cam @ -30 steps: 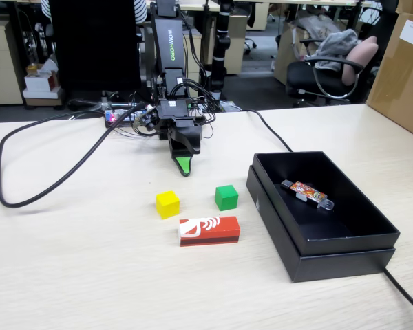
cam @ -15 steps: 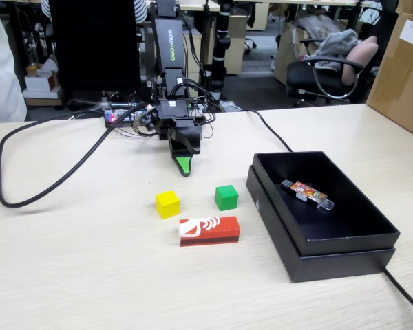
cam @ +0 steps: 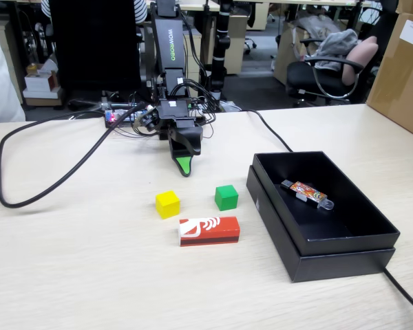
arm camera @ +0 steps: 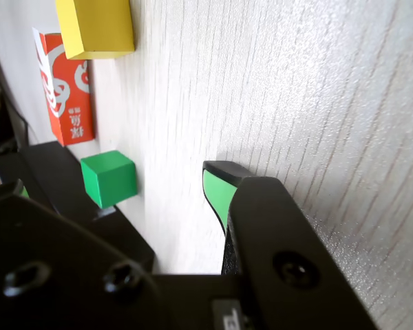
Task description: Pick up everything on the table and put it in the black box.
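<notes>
A small yellow cube [cam: 167, 204], a small green cube [cam: 226, 197] and a red-orange block with a white swirl [cam: 208, 230] lie on the beige table [cam: 89, 275], left of the black box [cam: 310, 242]. My gripper [cam: 185, 160] hangs tip-down just above the table, behind the cubes and apart from them. It holds nothing. In the wrist view its green pad [arm camera: 217, 192] stands well apart from the other jaw at the left edge, so it is open. That view also shows the yellow cube [arm camera: 96, 27], red block [arm camera: 65, 89], green cube [arm camera: 110, 177] and box [arm camera: 48, 172].
A small multicoloured stick [cam: 306, 193] lies inside the box. A black cable [cam: 55, 175] loops over the table's left part, and another [cam: 406, 297] runs off past the box's right corner. A brown carton [cam: 405, 65] stands at the far right.
</notes>
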### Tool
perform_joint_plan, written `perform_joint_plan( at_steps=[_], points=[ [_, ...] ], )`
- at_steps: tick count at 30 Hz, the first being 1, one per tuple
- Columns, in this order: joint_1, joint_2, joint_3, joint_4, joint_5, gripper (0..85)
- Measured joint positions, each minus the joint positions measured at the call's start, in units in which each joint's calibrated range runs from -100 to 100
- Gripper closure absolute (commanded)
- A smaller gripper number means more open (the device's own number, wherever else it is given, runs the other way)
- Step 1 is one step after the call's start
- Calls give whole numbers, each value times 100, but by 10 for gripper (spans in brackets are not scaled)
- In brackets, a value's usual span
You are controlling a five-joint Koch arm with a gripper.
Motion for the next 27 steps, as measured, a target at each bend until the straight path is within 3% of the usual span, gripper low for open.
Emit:
perform_joint_plan(
  at_steps=[3, 6, 7, 11, 20, 27],
  points=[
    [-24, -25, 292, -329, 0, 359],
    [15, -63, 1342, -1785, 29, 359],
    [59, -63, 1872, -2755, 88, 366],
    [161, -51, 2895, -4276, 254, 382],
    [381, 291, 4539, -5896, 313, 382],
    [459, 3040, 6922, -7360, 542, 380]
  ],
)
